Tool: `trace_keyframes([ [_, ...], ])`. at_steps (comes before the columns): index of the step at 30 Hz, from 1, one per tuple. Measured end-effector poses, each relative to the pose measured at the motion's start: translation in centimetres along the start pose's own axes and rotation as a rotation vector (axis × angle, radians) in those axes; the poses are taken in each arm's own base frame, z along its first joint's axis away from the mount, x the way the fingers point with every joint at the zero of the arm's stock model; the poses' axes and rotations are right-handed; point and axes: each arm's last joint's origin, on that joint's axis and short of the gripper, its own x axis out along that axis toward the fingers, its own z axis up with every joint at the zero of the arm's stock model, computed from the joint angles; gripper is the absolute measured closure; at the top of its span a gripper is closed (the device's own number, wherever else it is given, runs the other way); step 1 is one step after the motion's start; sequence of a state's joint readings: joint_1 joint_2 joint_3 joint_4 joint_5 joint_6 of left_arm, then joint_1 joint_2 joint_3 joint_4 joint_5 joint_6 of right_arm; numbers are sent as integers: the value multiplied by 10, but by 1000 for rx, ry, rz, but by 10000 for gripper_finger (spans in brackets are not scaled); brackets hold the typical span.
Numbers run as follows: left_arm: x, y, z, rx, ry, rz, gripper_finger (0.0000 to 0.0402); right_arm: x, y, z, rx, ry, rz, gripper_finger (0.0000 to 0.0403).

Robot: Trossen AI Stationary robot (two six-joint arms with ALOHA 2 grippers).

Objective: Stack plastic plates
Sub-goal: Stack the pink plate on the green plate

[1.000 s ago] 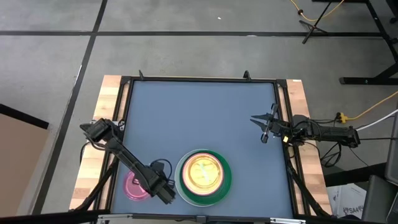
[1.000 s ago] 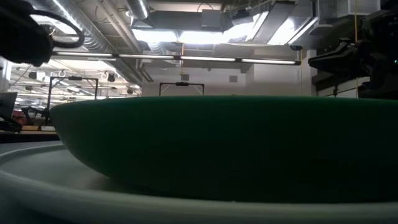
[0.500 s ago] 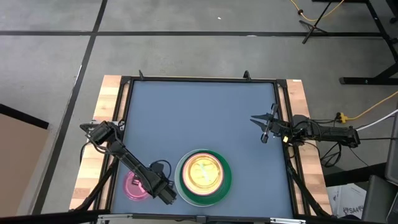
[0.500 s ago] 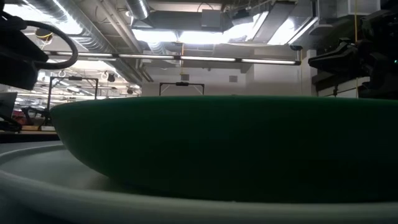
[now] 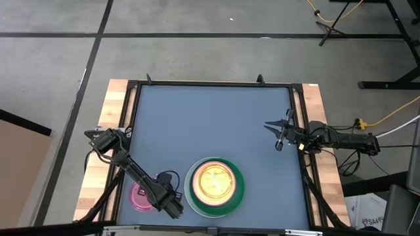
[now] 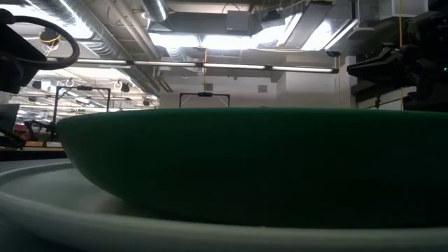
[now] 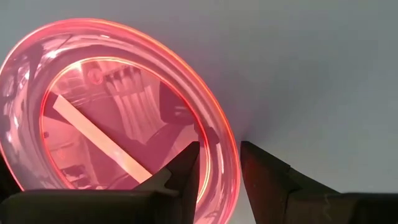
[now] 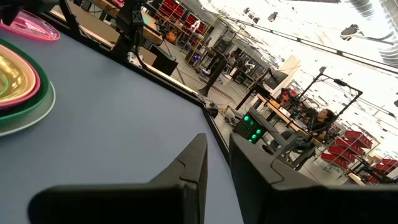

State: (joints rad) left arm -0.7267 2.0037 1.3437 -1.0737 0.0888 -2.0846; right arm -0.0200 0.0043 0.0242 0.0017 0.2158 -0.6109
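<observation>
Table point(image 5: 210, 124): grey-blue mat framed in black, wood strips down both long sides.
Stack point(image 5: 214, 186): sits at the near edge of the table, a little right of the middle. White plate point(image 5: 191, 201) at the bottom, dark green plate point(image 5: 239, 187) on it, pink plate point(image 5: 224, 165) next, then smaller glowing ones nested inside; yellow plate point(image 5: 213, 181) on top. How many small ones lie in there I cannot tell.
Low view: the dark green plate's wall point(image 6: 252, 164) fills about half of it, resting on the white plate's rim point(image 6: 84, 217).
Magenta plate point(image 5: 140, 195): alone on the mat, just beside the stack on my left, apart from it.
My left gripper point(image 5: 172, 207): down at the magenta plate's edge nearest the stack. In the wrist view my fingers point(image 7: 186, 168) straddle the rim point(image 7: 214, 127), one inside the plate, one outside on the mat, with a narrow gap between; not clamped on it as far as I can see.
My right gripper point(image 5: 275, 134): waits over the right side of the table, well apart from the stack, fingers point(image 8: 193, 165) nearly together, holding nothing.
</observation>
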Motion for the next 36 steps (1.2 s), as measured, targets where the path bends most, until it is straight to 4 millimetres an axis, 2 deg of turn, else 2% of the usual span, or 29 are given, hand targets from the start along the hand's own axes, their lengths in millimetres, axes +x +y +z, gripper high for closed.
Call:
trace_keyframes([
  [12,0,1,-2,8,-3,-1,297,0,0,0,0,0,0,341],
  [29,0,1,-1,7,-27,-15,394,0,0,0,0,0,-1,341],
  [36,0,2,-1,56,-27,-7,399,0,0,0,0,0,0,341],
])
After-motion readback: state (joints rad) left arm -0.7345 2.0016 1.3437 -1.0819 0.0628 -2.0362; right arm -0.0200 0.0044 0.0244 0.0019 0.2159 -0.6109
